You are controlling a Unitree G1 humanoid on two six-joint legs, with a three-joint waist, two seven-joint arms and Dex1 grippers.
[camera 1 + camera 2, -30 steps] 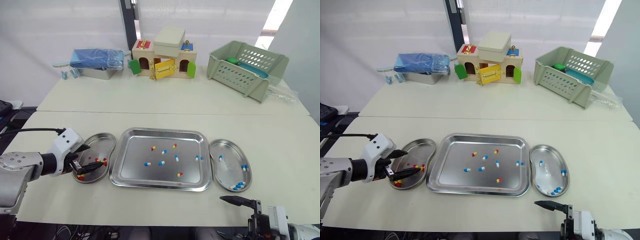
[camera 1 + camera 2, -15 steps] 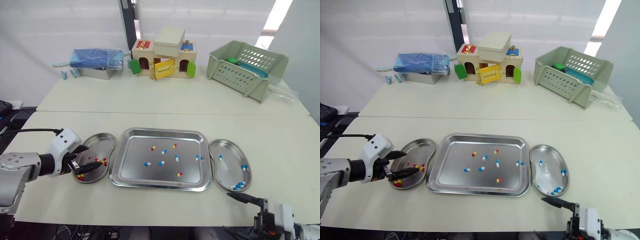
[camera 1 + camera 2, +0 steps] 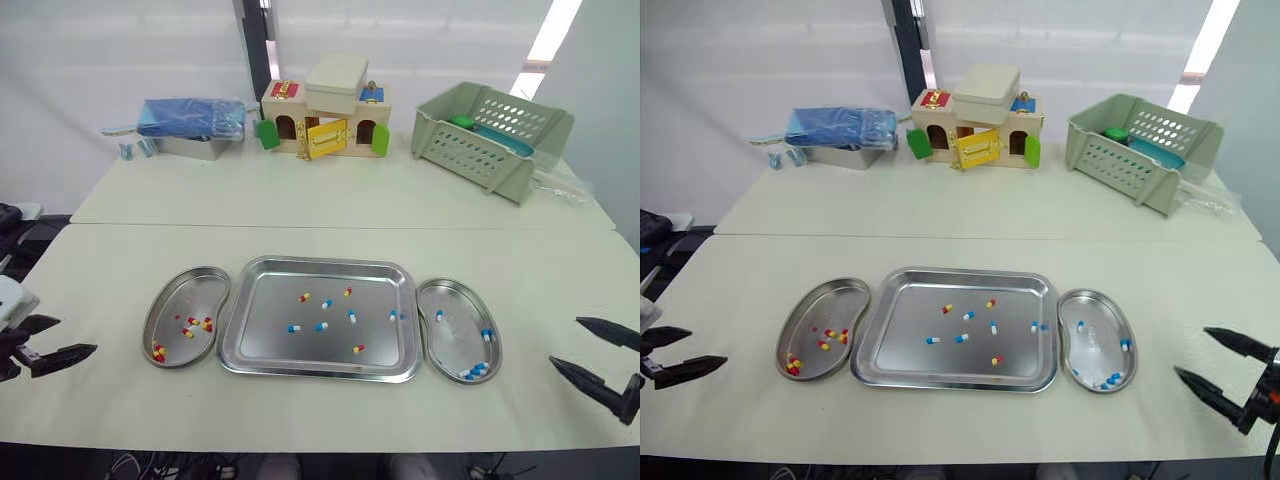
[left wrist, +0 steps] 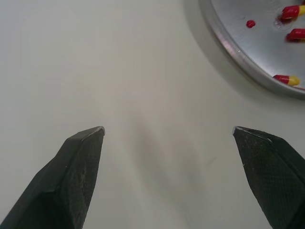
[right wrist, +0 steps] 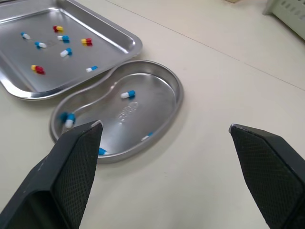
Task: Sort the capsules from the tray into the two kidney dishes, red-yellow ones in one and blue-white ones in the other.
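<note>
While both grippers hang out near the table's side edges, the tray (image 3: 375, 285) lies in the middle of the pale, matte table (image 3: 300, 210). It is a shiny steel rectangle with rounded corners and a raised rim. Three red-yellow capsules (image 3: 359, 349) and five blue-white capsules (image 3: 294, 327) lie scattered in it, small, glossy and round-ended.

Close against the tray's left side sits the left kidney dish (image 3: 195, 290), bean-shaped steel, holding a few red-yellow ones. The right kidney dish (image 3: 455, 340), on the other side, holds blue-white ones. Some of these cluster at its near end and are hard to count.

The left gripper (image 3: 78, 334) and the right gripper (image 3: 563, 340) are both cut off by the picture edge. Their black, textured, pointed jaws are spread wide and hold nothing.
</note>
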